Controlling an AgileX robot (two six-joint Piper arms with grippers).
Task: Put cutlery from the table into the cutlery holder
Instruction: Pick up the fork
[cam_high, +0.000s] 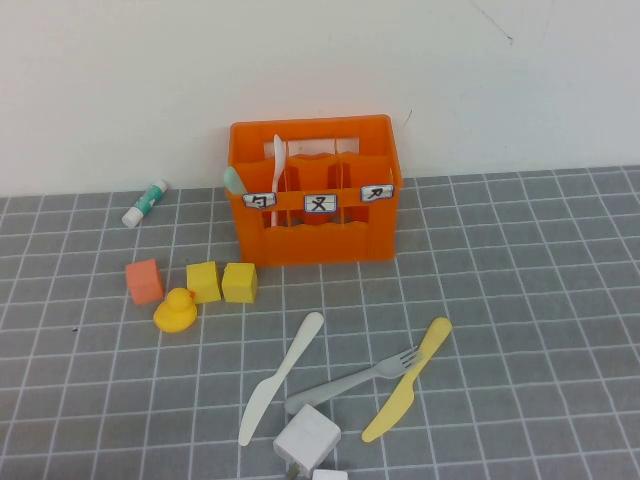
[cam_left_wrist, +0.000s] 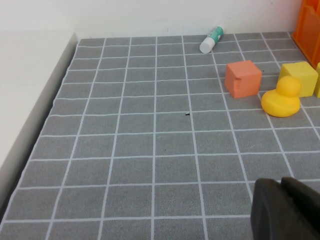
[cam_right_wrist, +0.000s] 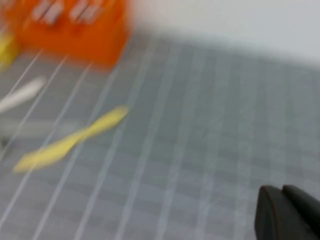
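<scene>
Two spoons already stand in the crate; white knife, fork and yellow knife lie on the table, awaiting pickup. Left gripper and right gripper hang clenched, empty.

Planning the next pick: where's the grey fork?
High view: grey fork lies on the table in front of the cutlery holder, between white knife and yellow knife.

A robot test bench in a lab is showing itself here: a grey gridded table lying against a bare white wall, toy blocks and a rubber duck sitting as props.
</scene>
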